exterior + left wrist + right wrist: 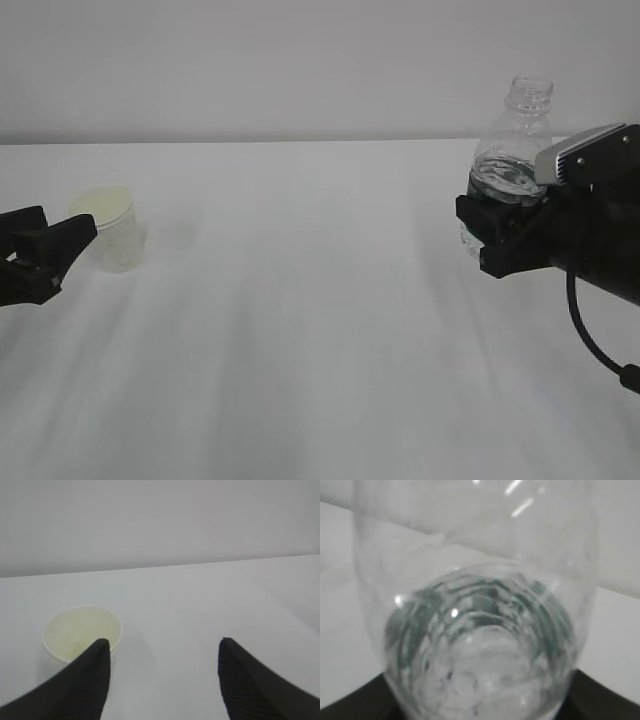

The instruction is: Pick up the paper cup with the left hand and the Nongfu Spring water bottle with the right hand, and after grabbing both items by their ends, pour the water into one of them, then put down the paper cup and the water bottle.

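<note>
- Right up close in our right wrist view, the small clear plastic water bottle fills nearly the whole picture. Our right hand, a black gripper with a silver-grey block (500,235), is clamped around the bottle's lower body at the right side of the white table (320,340).
- We see no cap on the bottle's neck. Some water sits inside. If we tip it too fast, water could splash out onto the table and not into the cup.
- Our hold is on a round, smooth, thin bottle. We think it could slip or turn in the jaws when we tilt it.
- Over on the left side of the table stands the small white tapered paper cup with the cream inside (108,228). It is upright and well apart from the bottle.
- Our left hand, the black gripper (162,677), has its jaws spread and holds nothing. In the left wrist view, one black finger (90,680) is right in front of the cup, and the cup is not between the jaws but off to one side.
- If we push forward like this, that finger could bump the cup and knock it over, since a paper cup is very light.
- If we squeeze too hard, we think the soft cup would crush.
</note>
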